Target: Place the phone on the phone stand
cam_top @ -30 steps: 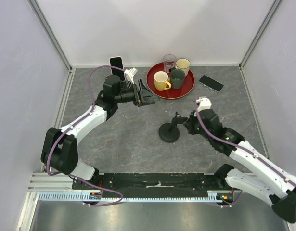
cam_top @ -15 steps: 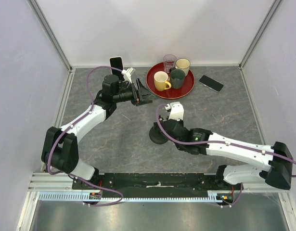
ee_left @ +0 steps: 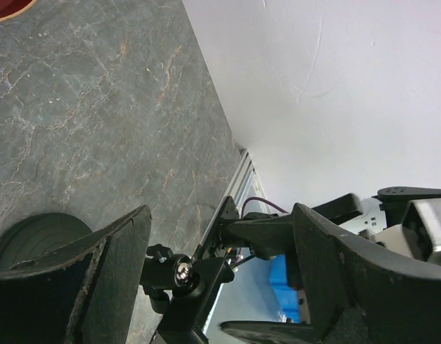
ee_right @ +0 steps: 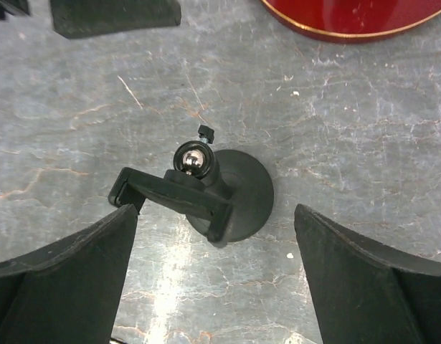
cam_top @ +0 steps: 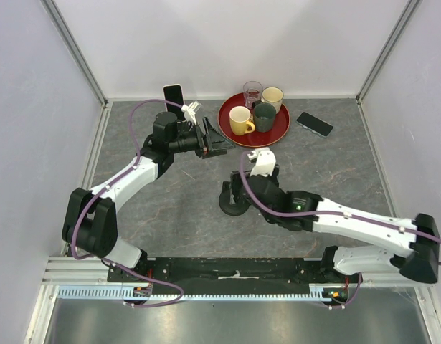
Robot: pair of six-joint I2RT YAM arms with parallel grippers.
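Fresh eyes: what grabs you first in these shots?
The black phone stand in the middle of the table, with the right gripper open over it. Behind it, a red tray of cups at the back edge, and a dark phone lying flat to the tray's right.

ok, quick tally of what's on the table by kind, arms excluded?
Phones: 2, upright phone at the back, flat phone on the right
Mugs: 3, yellow mug, dark mug, cream mug
Glasses: 1, glass
Trays: 1, red tray
Stands: 1, black phone stand
Total: 8
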